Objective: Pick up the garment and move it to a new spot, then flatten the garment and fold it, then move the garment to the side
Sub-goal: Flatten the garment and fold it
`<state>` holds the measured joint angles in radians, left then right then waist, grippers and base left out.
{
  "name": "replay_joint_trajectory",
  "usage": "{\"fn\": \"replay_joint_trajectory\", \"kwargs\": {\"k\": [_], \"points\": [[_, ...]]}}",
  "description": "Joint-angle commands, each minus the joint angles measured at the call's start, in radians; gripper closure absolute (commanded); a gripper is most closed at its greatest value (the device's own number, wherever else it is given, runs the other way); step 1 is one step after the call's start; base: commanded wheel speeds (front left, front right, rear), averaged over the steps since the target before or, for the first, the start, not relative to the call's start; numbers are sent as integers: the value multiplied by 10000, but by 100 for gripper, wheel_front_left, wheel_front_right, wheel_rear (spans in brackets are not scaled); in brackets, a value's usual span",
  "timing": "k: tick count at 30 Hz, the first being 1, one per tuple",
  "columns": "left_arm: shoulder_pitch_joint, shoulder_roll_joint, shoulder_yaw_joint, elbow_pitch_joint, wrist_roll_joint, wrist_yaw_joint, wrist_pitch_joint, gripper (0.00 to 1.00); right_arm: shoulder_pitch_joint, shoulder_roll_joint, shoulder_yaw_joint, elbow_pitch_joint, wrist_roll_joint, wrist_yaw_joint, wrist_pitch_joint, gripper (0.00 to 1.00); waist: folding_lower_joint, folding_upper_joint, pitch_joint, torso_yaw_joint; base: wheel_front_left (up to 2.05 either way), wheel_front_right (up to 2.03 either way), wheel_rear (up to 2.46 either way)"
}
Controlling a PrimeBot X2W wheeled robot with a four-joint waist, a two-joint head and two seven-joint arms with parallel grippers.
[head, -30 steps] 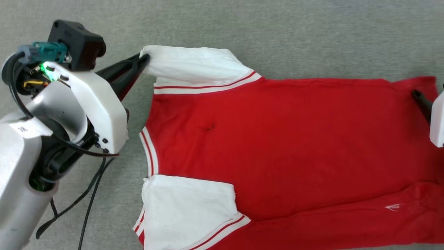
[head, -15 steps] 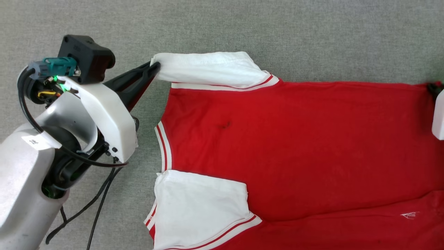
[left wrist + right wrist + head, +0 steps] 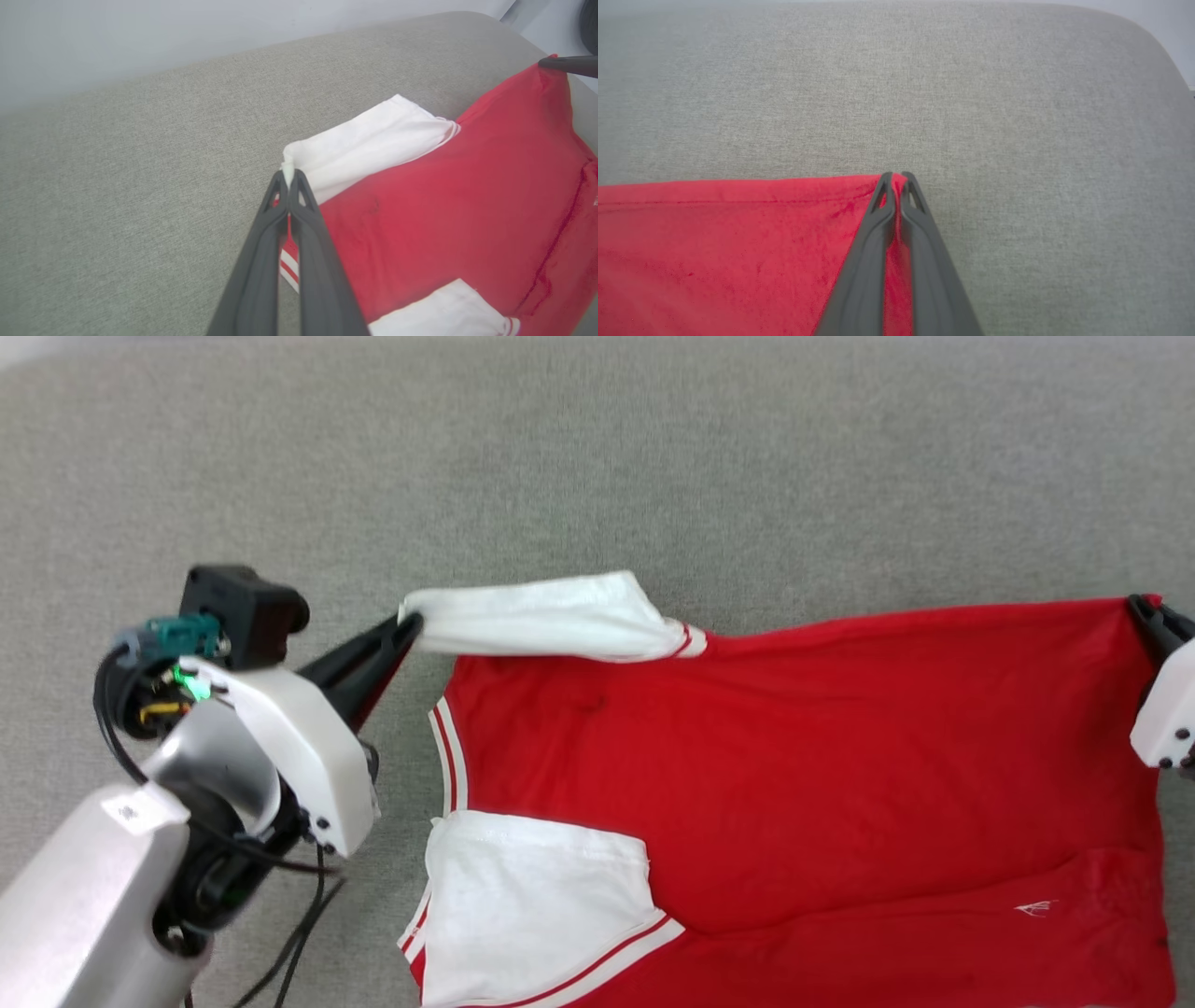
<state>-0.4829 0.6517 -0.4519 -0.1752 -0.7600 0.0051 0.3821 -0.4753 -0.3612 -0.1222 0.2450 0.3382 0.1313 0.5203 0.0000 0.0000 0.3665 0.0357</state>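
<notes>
Head view, right gripper (image 3: pixel 1141 609) now clamped on garment (image 3: pixel 794 756) corner, left gripper (image 3: pixel 411 623) still pinching sleeve (image 3: pixel 541 616), far edge lifted.

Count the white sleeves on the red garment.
2. The far sleeve is pinched at its tip by the left gripper; the near sleeve lies flat.

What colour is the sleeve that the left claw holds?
The sleeve is white, with red-striped trim; clearest in head view.
</notes>
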Motion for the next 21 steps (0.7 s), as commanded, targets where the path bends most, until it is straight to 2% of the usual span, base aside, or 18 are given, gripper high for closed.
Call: {"fn": "replay_joint_trajectory", "kwargs": {"k": [1, 11, 17, 21], "points": [[337, 30, -16, -117, -32, 113, -110, 100, 295, 136, -144, -159, 163, -12, -237, 100, 0, 0, -434, -56, 0, 0, 0], [1962, -282, -379, -479, -88, 685, -533, 100, 2279, 716, -832, -1103, 987, -11, -1521, 100, 0, 0, -1577, 174, 0, 0, 0], [3167, -336, -615, -493, -173, 961, -817, 100, 3628, 928, -1158, -1611, 1537, -11, -1470, 100, 0, 0, -1963, 324, 0, 0, 0], [3868, -324, -691, -390, -211, 1153, -1035, 100, 4358, 760, -1017, -1811, 1788, -11, -1292, 100, 0, 0, -2098, 353, 0, 0, 0]]}}
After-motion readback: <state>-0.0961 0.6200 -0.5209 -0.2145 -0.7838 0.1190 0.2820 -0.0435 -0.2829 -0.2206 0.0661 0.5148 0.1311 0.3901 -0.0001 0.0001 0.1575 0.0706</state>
